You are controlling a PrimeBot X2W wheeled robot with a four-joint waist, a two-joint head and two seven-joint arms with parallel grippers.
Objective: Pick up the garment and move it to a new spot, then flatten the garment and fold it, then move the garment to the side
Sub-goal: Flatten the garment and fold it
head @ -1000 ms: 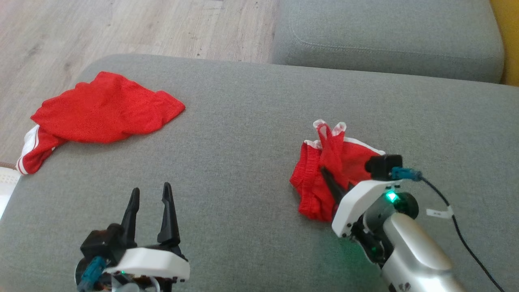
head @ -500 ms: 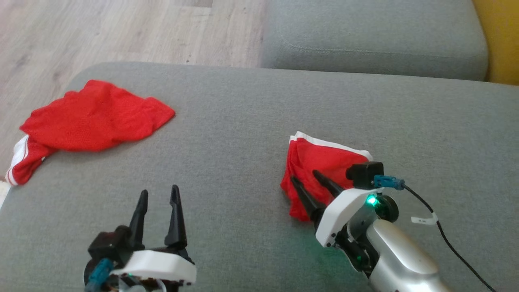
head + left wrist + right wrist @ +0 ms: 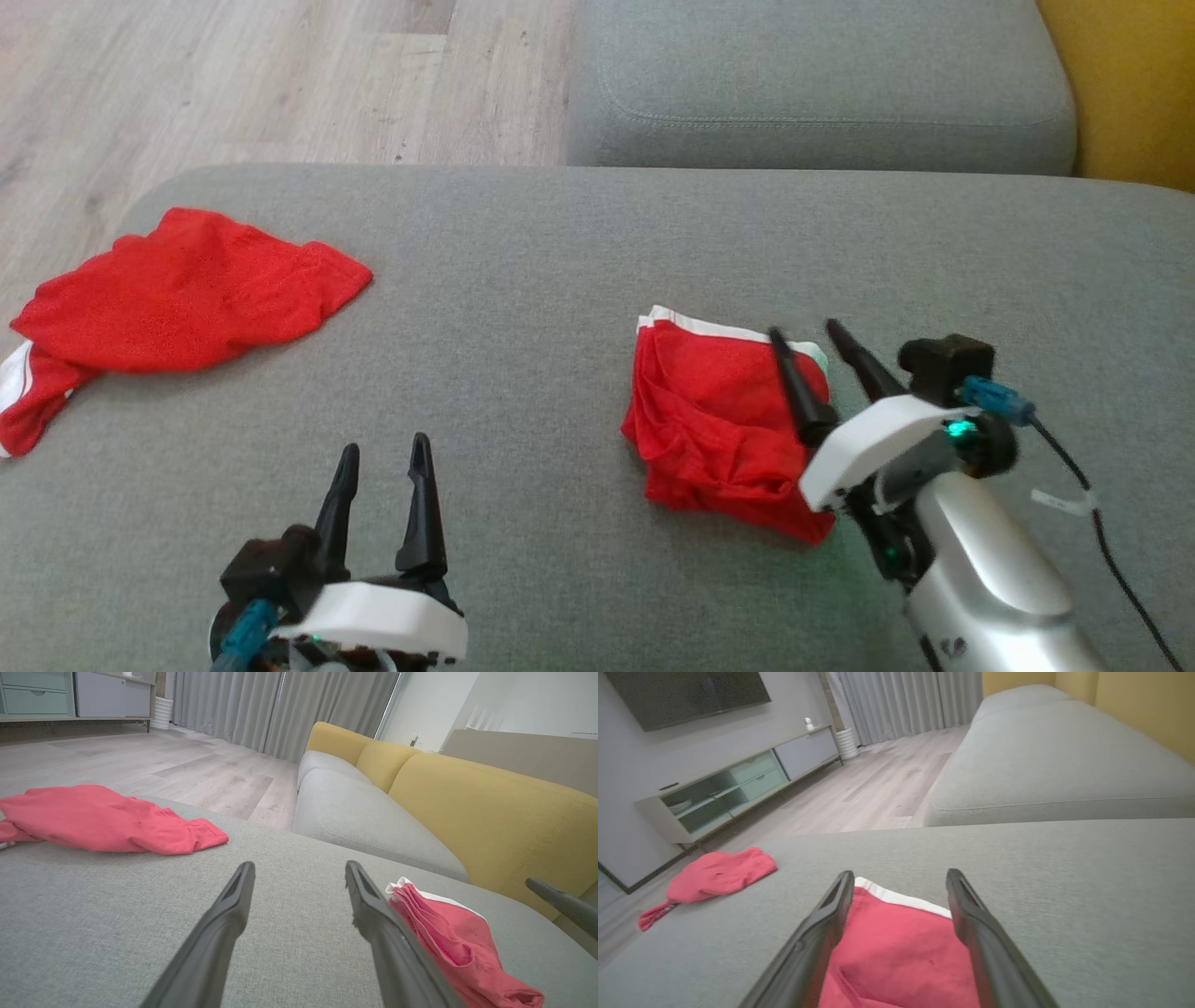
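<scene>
- The red garment (image 3: 709, 429) is pictured lying on the grey sofa cushion (image 3: 560, 261), right of centre. Its white-banded edge is turned away from the robot, toward the far cushion (image 3: 812, 93).
- A roughly square bundle is presented, slightly longer from that far edge down to its near right corner.
- A second earlier it was bunched upward, white trim raised, pinched in the right gripper (image 3: 803, 329). Now it is laid flat and let go, and the fingers are spread wide over its right side with their tips at the white band. The camera's aim has also been shifted.
- Bright red mesh fabric is shown, layered in folds along the left edge and rumpled at the near side.
- The left gripper (image 3: 385, 443) is held with its fingers apart over bare cushion, well apart from the garment. A second red cloth (image 3: 177, 299) is seen at the cushion's left edge.
</scene>
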